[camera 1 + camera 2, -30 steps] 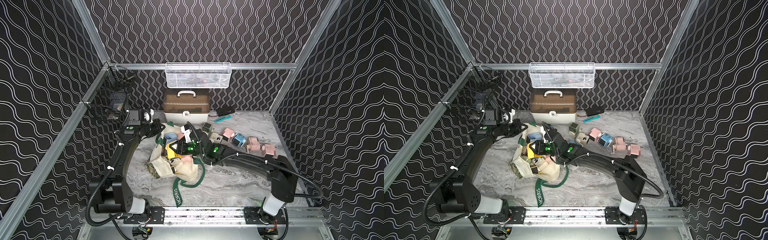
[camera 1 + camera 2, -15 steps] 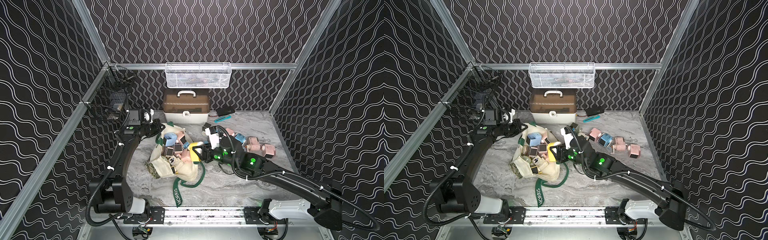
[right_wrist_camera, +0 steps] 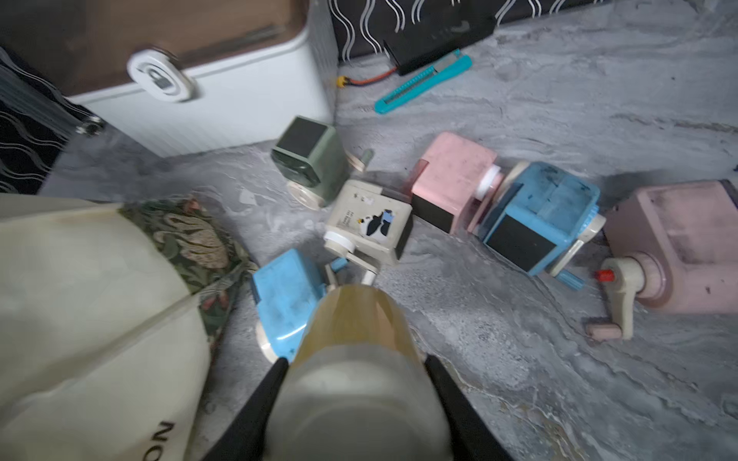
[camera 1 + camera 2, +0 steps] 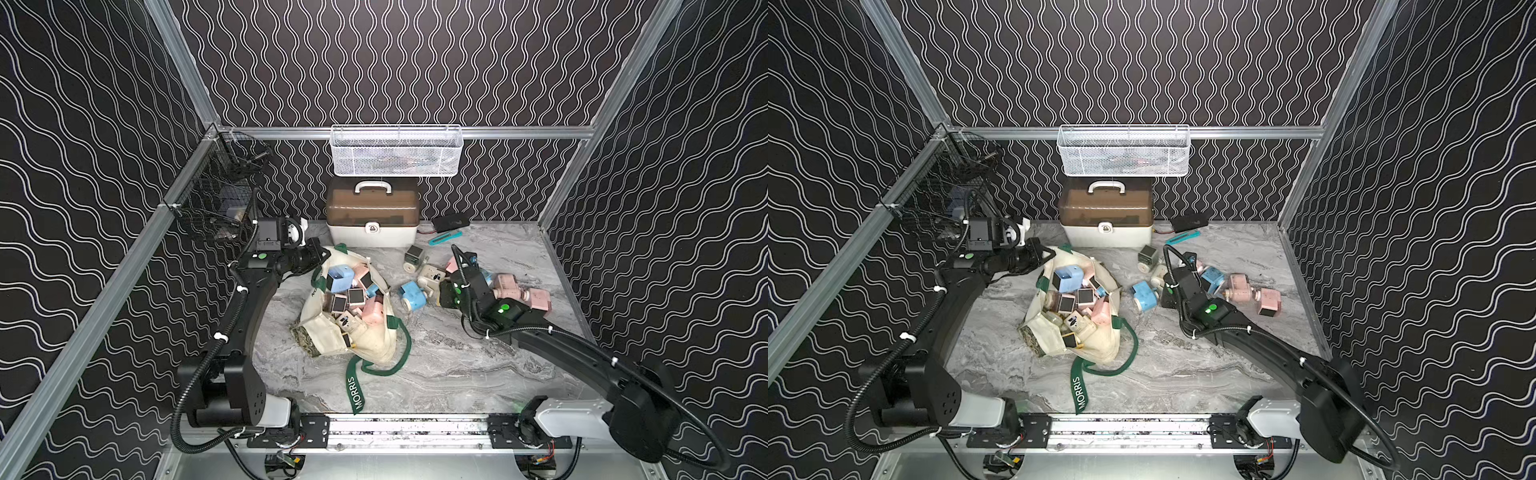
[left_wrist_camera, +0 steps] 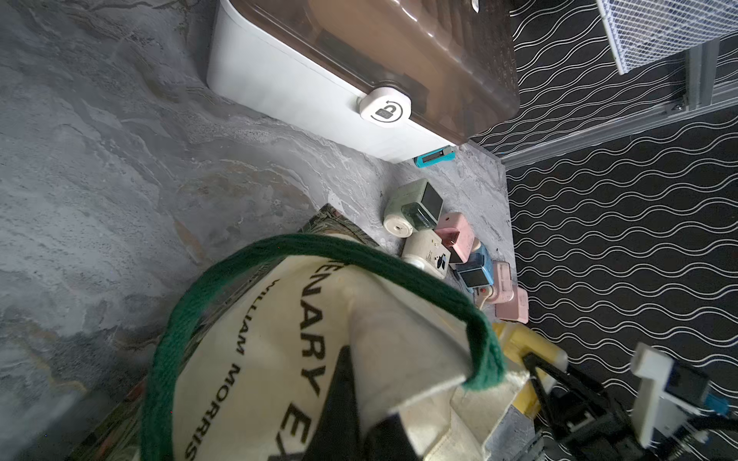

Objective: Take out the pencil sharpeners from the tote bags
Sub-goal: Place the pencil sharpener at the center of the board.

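Observation:
The cream tote bag [image 4: 365,345] [image 4: 1088,347] with green straps lies open mid-table, and several pencil sharpeners [image 4: 343,277] are packed in its mouth. My left gripper [image 4: 319,255] [image 5: 361,415] is shut on the bag's canvas rim at the far left of the opening. My right gripper [image 4: 446,291] [image 3: 353,371] is shut on a yellow pencil sharpener [image 3: 355,343] [image 5: 523,351] just right of the bag. It hangs low over loose sharpeners on the table: blue [image 4: 413,296], pale green [image 3: 309,159], cream [image 3: 369,223] and pink [image 4: 509,284].
A white-and-brown case [image 4: 372,216] stands at the back, under a white mesh basket [image 4: 395,149]. A teal stick-shaped tool [image 4: 444,237] and a black block [image 4: 451,222] lie at the back right. A black wire basket [image 4: 220,208] hangs on the left wall.
My right arm has pulled out of the bag and swung right with the yellow sharpener, ending over the loose pile. The left gripper keeps its hold on the bag's rim.

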You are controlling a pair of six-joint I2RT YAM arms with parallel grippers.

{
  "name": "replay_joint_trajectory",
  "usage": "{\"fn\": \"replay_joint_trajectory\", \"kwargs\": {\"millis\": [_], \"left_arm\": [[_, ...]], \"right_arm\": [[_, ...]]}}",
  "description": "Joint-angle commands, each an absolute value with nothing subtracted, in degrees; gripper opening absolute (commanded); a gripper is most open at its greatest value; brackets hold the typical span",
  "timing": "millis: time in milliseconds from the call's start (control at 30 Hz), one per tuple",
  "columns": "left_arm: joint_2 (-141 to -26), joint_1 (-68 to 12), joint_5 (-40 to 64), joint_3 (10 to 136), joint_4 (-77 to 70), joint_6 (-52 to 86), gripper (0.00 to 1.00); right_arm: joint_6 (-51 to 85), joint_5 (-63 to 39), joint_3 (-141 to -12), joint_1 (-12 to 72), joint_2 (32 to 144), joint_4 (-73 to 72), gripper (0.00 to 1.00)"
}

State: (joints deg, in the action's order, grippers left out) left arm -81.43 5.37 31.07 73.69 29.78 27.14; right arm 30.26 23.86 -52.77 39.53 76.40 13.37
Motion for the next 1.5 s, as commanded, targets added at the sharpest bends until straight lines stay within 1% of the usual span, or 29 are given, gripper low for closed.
{"fn": "replay_joint_trajectory", "kwargs": {"millis": [0,233,533,733,833,1033,1100,1267,1367,1467], "left_arm": [[-80.4,5.56,33.02,73.74,24.53,27.42,0.0],[-80.28,5.56,33.2,73.55,24.37,27.6,0.0],[-80.14,5.55,33.49,73.31,24.19,27.77,0.0],[-79.97,5.54,33.63,73.06,24.16,27.77,0.0],[-80.03,5.54,33.53,73.17,24.19,27.77,0.0],[-80.05,5.54,33.49,73.21,24.26,27.77,0.0],[-79.98,5.54,33.51,73.21,24.25,27.77,0.0],[-80.1,5.56,33.49,73.21,24.26,27.77,0.0],[-80.15,5.54,33.53,73.3,24.26,27.77,0.0],[-80.1,5.54,33.4,73.3,24.3,27.77,0.0]], "right_arm": [[30.87,24.49,-53.66,38.57,79.96,11.88,0.41],[28.74,19.95,-54.18,36.81,88.71,6.93,0.4],[27.52,18.46,-56.13,36.82,96.3,5.34,0.41],[27.42,18.5,-57.37,36.77,99.15,5.49,0.48],[27.59,18.21,-58.26,36.78,99.93,6.45,0.58],[28.11,17.08,-57.51,36.74,98.23,5.98,0.76],[28.3,16.67,-57.26,36.75,97.29,5.95,0.79],[28.26,17.61,-56.16,36.76,92.67,6.53,0.84],[27.62,17.76,-54.4,37.02,87.53,5.58,0.84],[26.26,15.33,-52.64,38.31,80.9,4.27,0.83]]}}
